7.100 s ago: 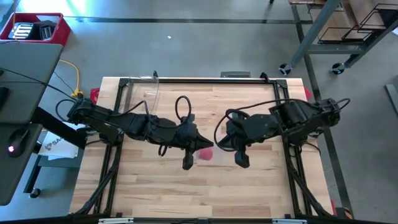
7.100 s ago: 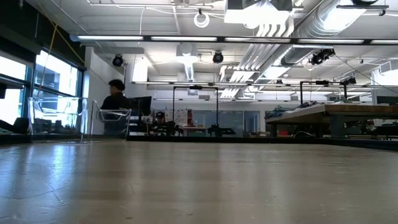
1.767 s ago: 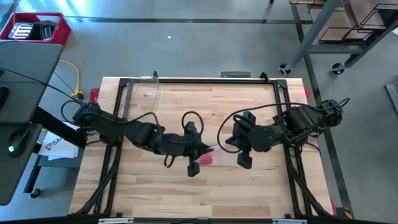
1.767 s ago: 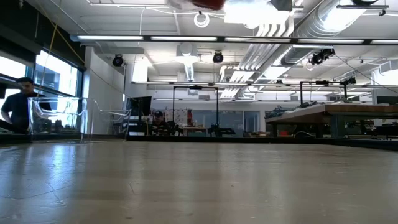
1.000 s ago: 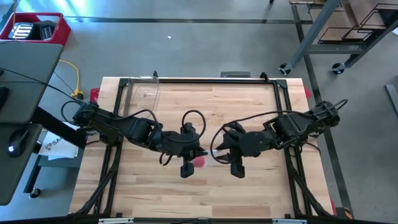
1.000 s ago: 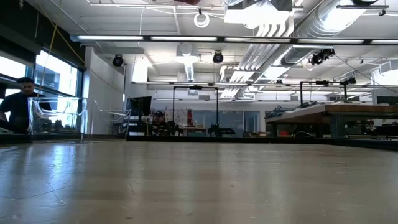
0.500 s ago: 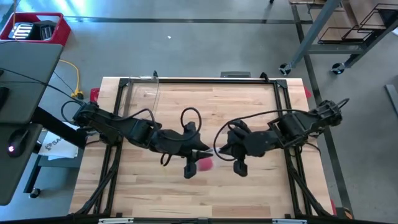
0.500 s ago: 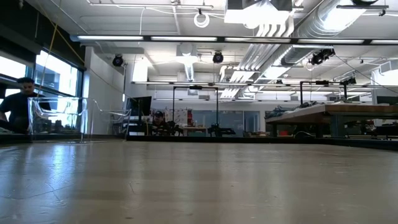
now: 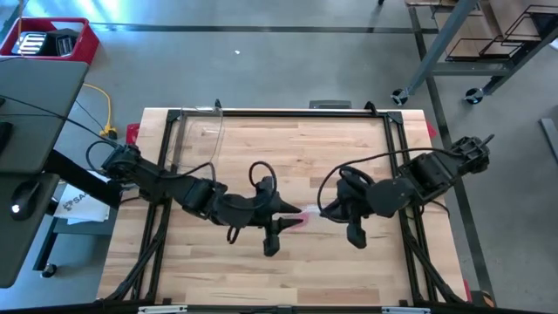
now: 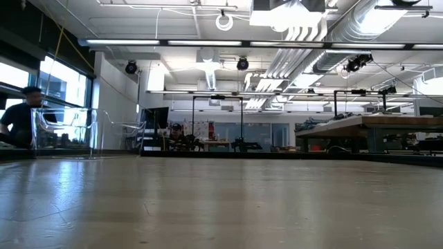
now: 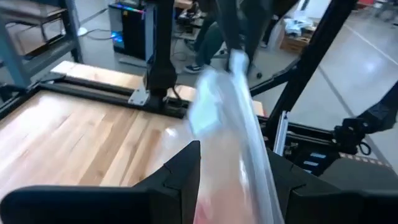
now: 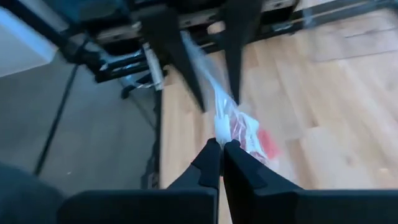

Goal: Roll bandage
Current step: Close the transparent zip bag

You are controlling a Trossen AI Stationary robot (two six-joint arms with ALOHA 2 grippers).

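Basically nowhere: bandage [image 12: 260, 140] unrolled, inside the clear bag [image 12: 214, 93], above table [image 9: 349, 148] centre. Right jaws [image 12: 222, 148] pinched shut on the bag; left jaws [image 11: 233, 180] part-open around it, at their 9 o'clock. Unbagging and rolling remain.

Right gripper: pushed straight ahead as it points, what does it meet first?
The right gripper already pinches the clear plastic bag; beyond, probably the left gripper's fingers, though depth is unclear.
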